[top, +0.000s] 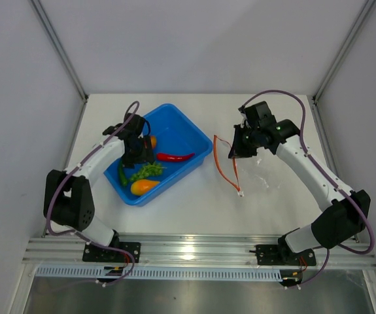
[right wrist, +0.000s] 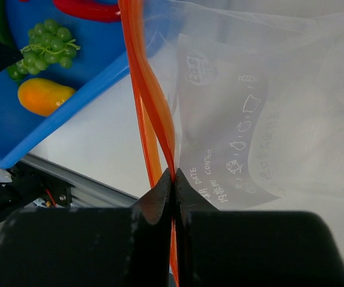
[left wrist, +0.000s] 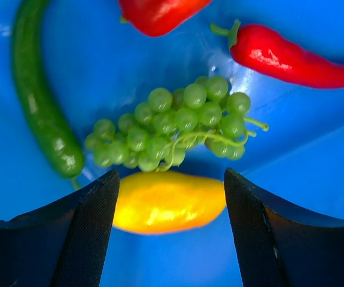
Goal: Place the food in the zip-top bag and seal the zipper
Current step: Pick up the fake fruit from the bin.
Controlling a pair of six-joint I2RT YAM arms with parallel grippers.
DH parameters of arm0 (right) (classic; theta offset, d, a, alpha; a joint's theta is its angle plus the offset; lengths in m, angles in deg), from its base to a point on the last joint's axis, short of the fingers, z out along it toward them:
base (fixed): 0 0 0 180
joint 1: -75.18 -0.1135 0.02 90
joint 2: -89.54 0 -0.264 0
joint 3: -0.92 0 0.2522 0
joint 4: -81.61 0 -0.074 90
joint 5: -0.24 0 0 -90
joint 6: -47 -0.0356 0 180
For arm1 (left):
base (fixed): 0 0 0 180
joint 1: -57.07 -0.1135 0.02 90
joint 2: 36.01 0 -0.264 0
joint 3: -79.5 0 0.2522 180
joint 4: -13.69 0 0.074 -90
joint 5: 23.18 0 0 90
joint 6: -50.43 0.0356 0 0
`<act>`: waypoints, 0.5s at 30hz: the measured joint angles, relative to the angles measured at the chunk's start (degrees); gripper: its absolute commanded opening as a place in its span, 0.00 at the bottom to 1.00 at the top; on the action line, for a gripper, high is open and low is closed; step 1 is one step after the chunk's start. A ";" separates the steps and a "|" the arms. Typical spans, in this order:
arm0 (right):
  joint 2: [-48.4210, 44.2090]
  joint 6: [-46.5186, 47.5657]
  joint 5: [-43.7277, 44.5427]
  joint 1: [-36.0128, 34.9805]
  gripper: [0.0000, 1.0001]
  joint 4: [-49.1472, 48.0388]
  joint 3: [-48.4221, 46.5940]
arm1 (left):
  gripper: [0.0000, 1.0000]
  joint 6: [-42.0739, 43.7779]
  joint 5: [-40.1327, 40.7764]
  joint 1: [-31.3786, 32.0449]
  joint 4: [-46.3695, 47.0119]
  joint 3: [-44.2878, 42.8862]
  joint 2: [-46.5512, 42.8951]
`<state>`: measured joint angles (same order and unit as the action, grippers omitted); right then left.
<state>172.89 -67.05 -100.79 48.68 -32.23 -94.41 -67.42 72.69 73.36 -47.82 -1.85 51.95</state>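
The food lies in a blue tray (top: 194, 134): a red chili (left wrist: 291, 57), a red-orange fruit (left wrist: 160, 15), a green grape-like bunch (left wrist: 172, 122), a long green pepper (left wrist: 40, 107) and a yellow-orange piece (left wrist: 169, 202). My left gripper (left wrist: 169, 230) is open, above the food in the tray (top: 138, 154), near the green bunch. My right gripper (right wrist: 173, 179) is shut on the red-orange zipper (right wrist: 151, 89) of the clear zip-top bag (right wrist: 267, 119). It holds the bag's mouth up, right of the tray (top: 240, 145). The zipper (top: 223, 167) hangs toward the table.
The tray's near right corner (right wrist: 70, 89) lies close to the bag's mouth. A metal rail (top: 194, 248) runs along the table's front edge. Grey walls and frame posts (top: 60, 49) close in the sides and back.
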 measured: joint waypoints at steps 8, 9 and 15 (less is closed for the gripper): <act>0.63 -1.44 -0.46 1.22 0.00 0.02 0.00 | 0.71 0.24 -6.80 0.04 4.63 -0.17 5.55; 0.81 -1.57 -0.48 1.31 0.00 0.00 0.00 | 0.70 -0.07 -7.74 0.07 5.09 -0.50 6.62; 1.64 -1.97 -0.48 1.92 0.00 0.07 -0.35 | 0.64 -0.63 -11.10 0.09 6.91 -2.73 12.41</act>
<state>174.53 -69.02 -101.27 50.60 -32.16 -94.75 -68.06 61.58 73.45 -40.91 -4.59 64.37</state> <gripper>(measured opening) 0.006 0.663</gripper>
